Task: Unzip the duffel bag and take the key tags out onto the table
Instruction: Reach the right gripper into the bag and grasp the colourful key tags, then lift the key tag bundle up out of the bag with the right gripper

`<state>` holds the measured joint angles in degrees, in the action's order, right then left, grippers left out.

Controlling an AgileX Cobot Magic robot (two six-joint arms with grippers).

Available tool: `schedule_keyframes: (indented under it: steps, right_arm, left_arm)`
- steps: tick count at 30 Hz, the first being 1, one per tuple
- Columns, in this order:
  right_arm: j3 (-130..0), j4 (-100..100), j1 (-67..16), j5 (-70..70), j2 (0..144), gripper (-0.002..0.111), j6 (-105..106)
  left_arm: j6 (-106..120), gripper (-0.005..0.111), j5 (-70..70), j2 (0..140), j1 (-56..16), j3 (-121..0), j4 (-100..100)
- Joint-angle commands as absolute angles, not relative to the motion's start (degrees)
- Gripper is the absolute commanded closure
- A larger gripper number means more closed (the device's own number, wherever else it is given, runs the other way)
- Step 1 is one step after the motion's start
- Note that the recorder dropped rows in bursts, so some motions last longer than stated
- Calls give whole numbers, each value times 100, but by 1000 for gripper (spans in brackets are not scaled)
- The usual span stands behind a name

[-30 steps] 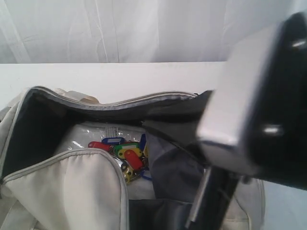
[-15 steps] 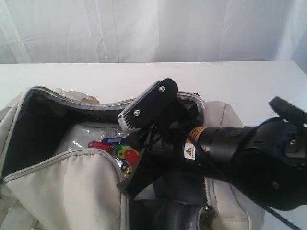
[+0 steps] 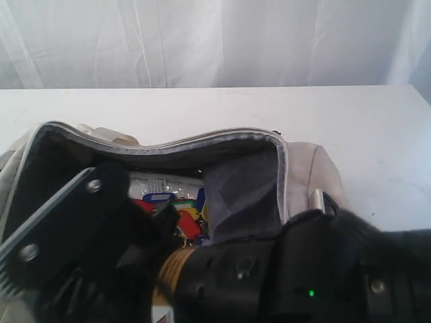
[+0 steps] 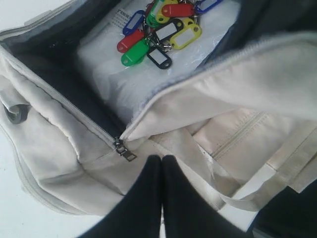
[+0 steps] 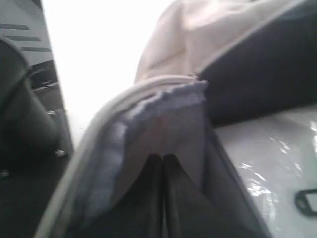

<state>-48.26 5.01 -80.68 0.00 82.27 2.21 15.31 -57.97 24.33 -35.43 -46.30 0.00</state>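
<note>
While the bag lies unzipped at the table's seven o'clock, key tags rest inside on plastic. Left gripper is pressed together beside the zipper pull; right gripper is pressed together at the bag's rim.

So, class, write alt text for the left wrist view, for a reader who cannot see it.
A cream duffel bag lies unzipped, with a bunch of coloured key tags on a white plastic-wrapped packet inside. The left gripper, shut, sits by the metal zipper slider at the opening's end.
</note>
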Motion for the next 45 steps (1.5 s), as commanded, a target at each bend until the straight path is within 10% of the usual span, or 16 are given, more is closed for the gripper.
schedule_keyframes:
  steps: [1, 8, 20, 31, 45]
  right_arm:
    - [-5039, 448, -8722, 45, 8167, 108, 119]
    - [-5079, 422, -9032, 122, 8069, 108, 580]
    - [-5079, 439, -7050, 420, 7957, 107, 707]
    - [-5079, 439, -6046, 468, 8511, 44, 450]
    - [-5079, 387, -6048, 516, 10211, 45, 923]
  left_arm:
    - [1479, 107, -5805, 2396, -3556, -4600, 32]
    - [1479, 107, -5816, 2396, -3556, -4600, 32]
    - [1210, 107, -5624, 2396, -3556, -4600, 46]
    - [1027, 107, -5210, 2396, -3556, -4600, 46]
    - [1027, 107, -5222, 2396, -3556, -4600, 46]
